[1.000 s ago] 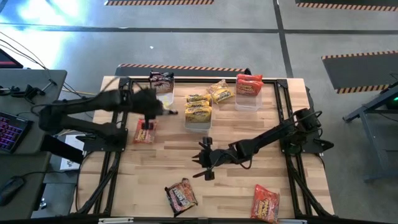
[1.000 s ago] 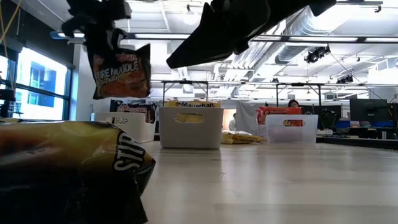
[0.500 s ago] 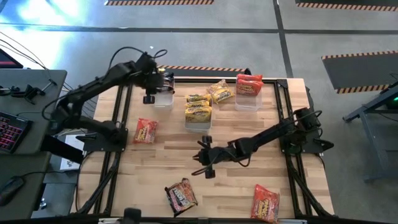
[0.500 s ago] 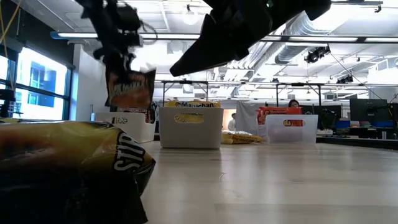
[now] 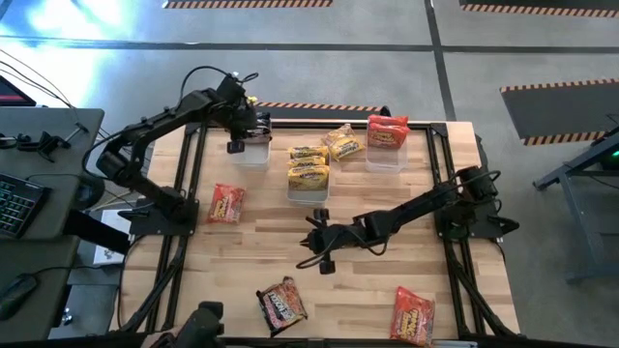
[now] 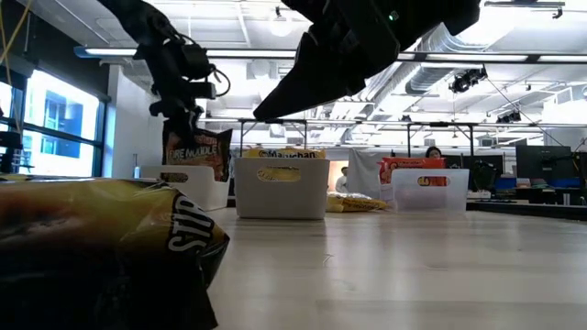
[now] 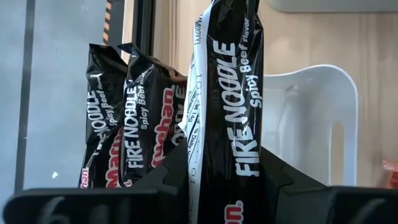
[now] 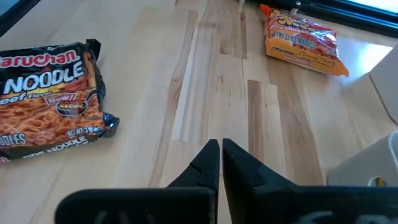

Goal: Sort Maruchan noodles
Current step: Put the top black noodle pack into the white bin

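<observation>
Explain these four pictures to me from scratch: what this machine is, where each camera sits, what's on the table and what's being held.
This is a robot with two dark jointed arms at a pale wooden table, sorting flat plastic ramen packets into clear plastic bins.

One camera looks straight down, one sits at table height, and one rides on each wrist.

The left end effector hangs over the far-left clear bin, shut on a black Fire Noodle packet; two matching black packets already stand inside. The right end effector hovers mid-table, shut and empty.

A middle bin holds yellow packets, and a right bin holds red-orange packets. Loose on the table lie two yellow packets, two red-orange ones and a dark one.
</observation>
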